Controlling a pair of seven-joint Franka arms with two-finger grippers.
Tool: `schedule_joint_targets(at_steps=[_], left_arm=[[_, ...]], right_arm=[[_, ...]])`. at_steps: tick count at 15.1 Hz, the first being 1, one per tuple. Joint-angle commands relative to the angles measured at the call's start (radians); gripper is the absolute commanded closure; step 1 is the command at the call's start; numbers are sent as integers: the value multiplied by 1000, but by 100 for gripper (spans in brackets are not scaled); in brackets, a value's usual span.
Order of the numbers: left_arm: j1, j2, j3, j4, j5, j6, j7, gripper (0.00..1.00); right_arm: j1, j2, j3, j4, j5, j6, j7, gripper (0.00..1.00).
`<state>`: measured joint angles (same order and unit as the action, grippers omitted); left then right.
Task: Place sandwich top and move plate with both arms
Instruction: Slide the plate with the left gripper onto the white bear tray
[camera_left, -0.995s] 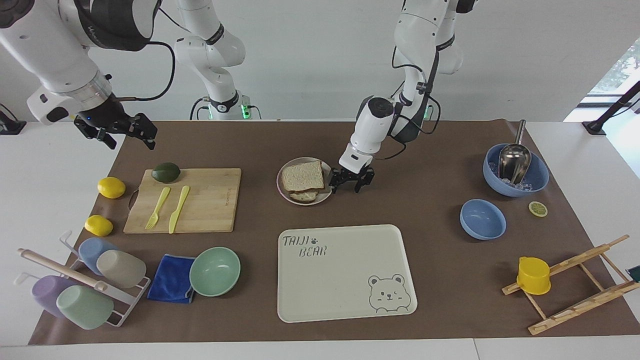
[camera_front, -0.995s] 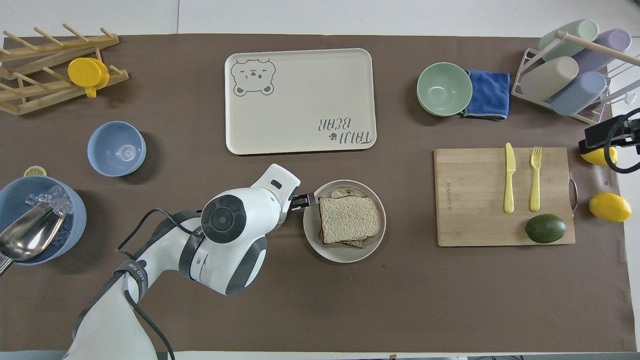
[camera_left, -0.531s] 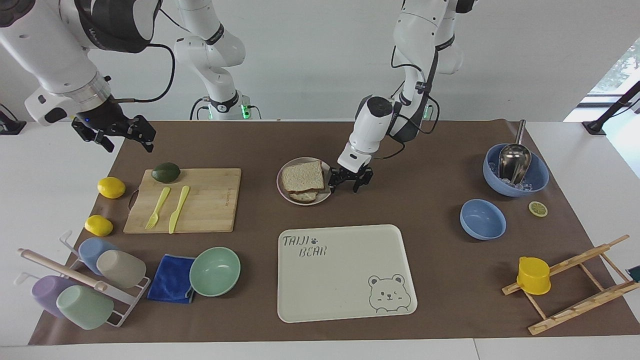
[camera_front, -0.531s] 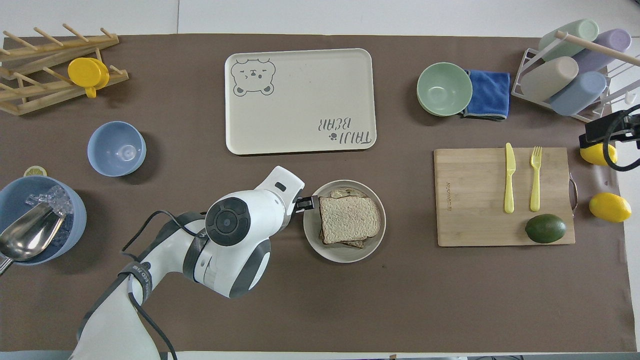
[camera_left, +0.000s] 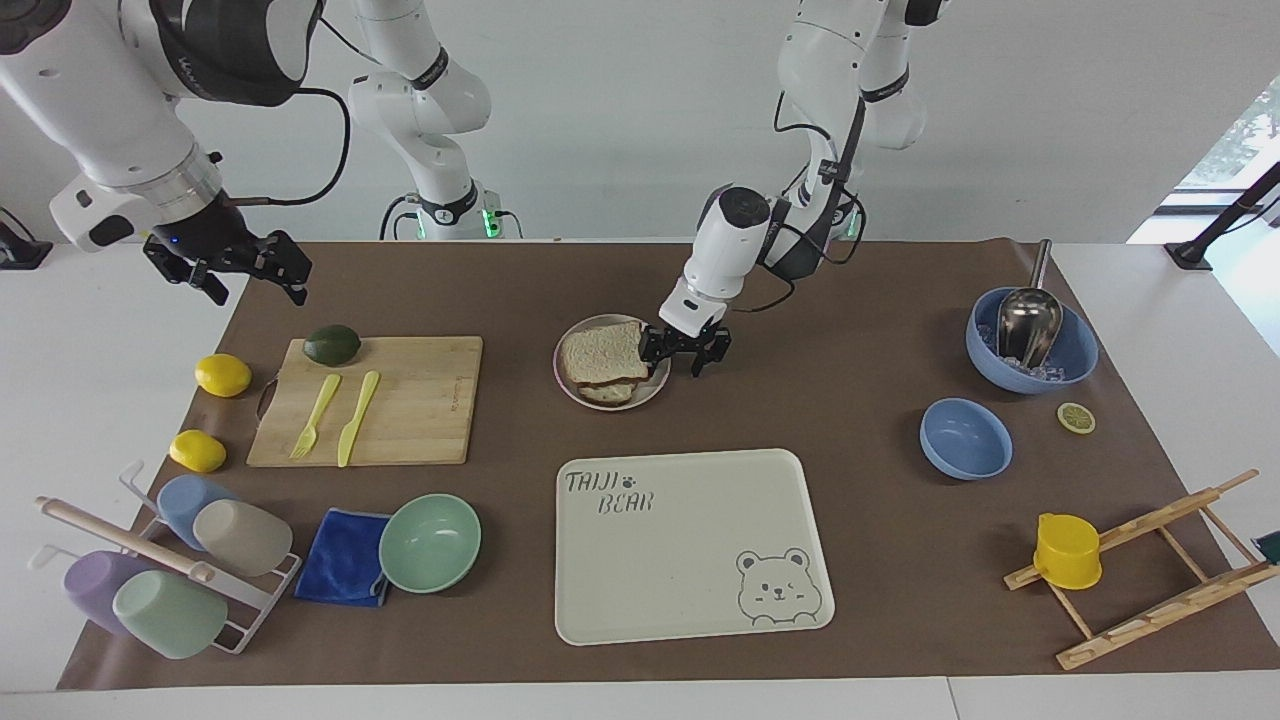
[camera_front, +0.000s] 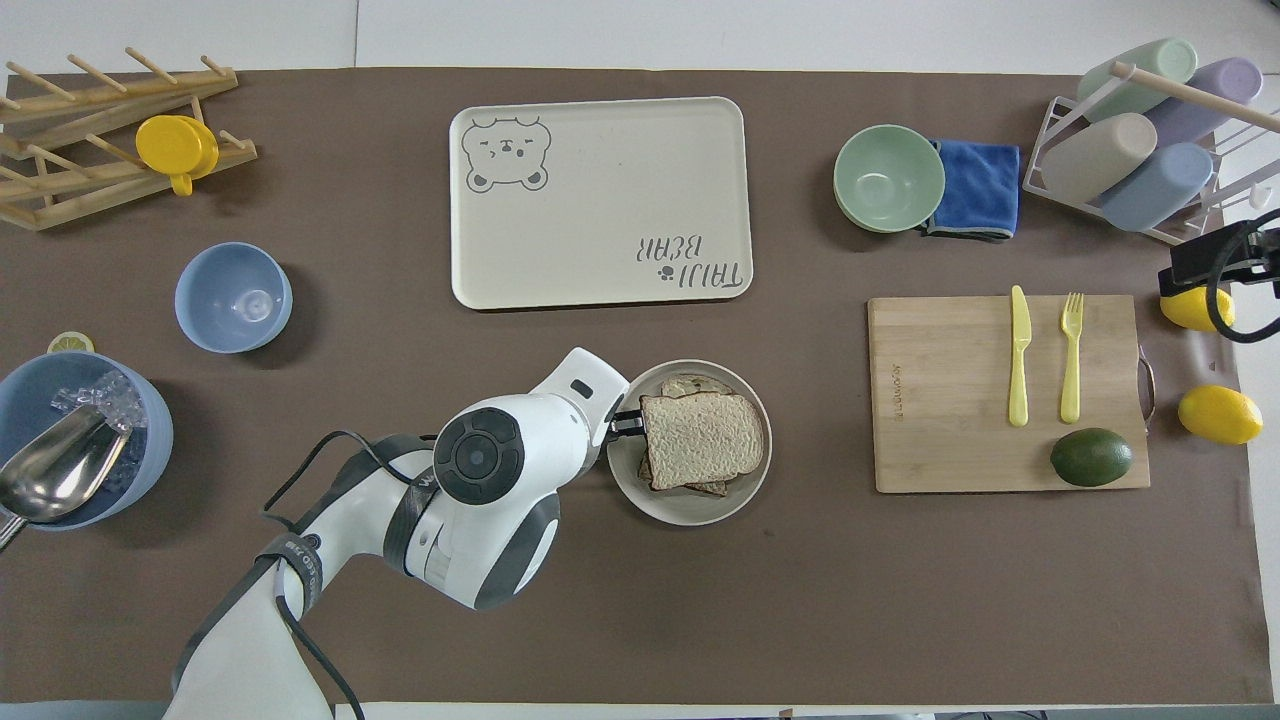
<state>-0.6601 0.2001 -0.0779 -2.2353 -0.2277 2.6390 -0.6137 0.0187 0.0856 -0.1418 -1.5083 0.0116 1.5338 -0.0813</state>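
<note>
The sandwich top (camera_left: 603, 352) is seen lying flat on the lower slice inside the plate (camera_left: 574, 387), which rests on the tabletop (camera_left: 860, 430) nearer to the robots than the bear tray (camera_left: 690, 545); the slice has been nudged a little toward the right arm's end of the plate over the last second, so it sits more squarely on the stack. The left gripper (camera_left: 683, 351) has been brought in from just beside the plate to its rim; one of its fingers (camera_front: 628, 424) is seen over the rim, close against the bread's edge, while the other hangs outside the plate; the fingers are spread apart and nothing is held between them. Whether the bread is actually being touched cannot be told from either view. The placing of the top is judged to be done, or nearly so; the rim grasp for the two-armed move is judged to be what is being set up. The right gripper (camera_left: 228, 262) is held in the air near the avocado end of the cutting board (camera_left: 410, 400), well apart from the plate; its fingers are parted and empty, and it has barely shifted; it has yet to be brought across before the plate can be shared.
</note>
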Motion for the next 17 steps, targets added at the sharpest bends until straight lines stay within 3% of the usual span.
schedule_joint_targets(at_steps=[1, 2, 8, 11, 17], left_arm=[[-12, -16, 10, -1, -15, -39, 12, 93], [-21, -18, 10, -3, -15, -39, 9, 100], [-27, -31, 10, 3, -51, -83, -3, 100], [-1, -77, 13, 19, -65, -148, 3, 100], [167, -70, 15, 221, -88, -369, 9, 100]], right_arm=[[-6, -20, 8, -23, -1, 9, 15, 0], [-6, -20, 8, -23, -1, 9, 15, 0], [-6, -20, 8, -23, -1, 9, 15, 0], [-6, -20, 7, -23, -1, 9, 15, 0], [-6, -20, 8, -23, -1, 9, 15, 0]])
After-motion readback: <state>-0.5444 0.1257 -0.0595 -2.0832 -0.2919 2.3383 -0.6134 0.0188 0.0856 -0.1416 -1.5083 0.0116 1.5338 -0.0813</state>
